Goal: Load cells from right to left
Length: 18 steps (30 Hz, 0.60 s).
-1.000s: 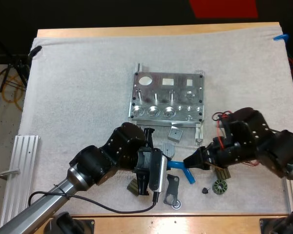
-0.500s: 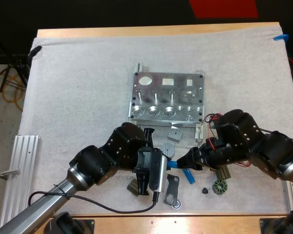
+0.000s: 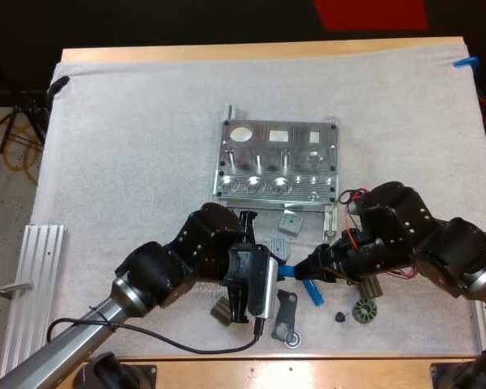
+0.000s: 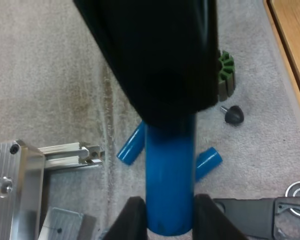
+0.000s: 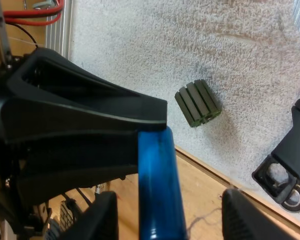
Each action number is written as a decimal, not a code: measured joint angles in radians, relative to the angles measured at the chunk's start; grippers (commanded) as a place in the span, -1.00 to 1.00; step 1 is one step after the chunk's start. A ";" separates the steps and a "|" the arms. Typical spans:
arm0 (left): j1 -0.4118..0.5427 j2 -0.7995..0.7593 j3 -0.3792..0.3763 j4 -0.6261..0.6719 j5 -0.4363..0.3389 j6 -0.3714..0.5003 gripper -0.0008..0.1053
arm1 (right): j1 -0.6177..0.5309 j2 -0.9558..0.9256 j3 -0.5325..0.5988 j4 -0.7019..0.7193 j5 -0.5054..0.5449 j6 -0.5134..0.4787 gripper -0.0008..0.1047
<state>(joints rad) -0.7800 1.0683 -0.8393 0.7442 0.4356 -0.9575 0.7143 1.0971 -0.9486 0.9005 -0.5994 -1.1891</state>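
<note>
left gripper: both fingers press a blue cylinder from either side, close to one end. firm hold, with the cylinder sticking straight out between them.

right gripper: fingers spread wide, one on each side of the same cylinder's other end. there is a gap on both sides and no contact with it.

in the high view the two grippers meet tip to tip above the near part of the white mat. the held cylinder bridges them, just off the near edge of the metal fixture.

fixture: flat on the mat at mid-table. it has round and square openings on the far half and a row of round pockets along the near half.

beneath the held cylinder, a loose blue cylinder lies on the mat near the fixture's corner. a second loose blue cylinder lies on the other side, partly hidden behind the held one.

past the right gripper's side sit a green toothed ring and a small black knob, close together.

a dark bracket lies near the table's front edge with a bearing ring at its end.

an olive ribbed block lies on the mat under the left arm.

a ridged metal rail lies at the mat's near left, well apart from the rest.
</note>
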 measured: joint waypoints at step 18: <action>0.000 0.000 0.000 0.000 0.001 0.000 -0.98 | 0.000 0.000 0.000 -0.006 0.002 0.007 -0.84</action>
<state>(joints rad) -0.7800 1.0683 -0.8393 0.7442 0.4371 -0.9575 0.7143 1.0971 -0.9486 0.8946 -0.5974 -1.1818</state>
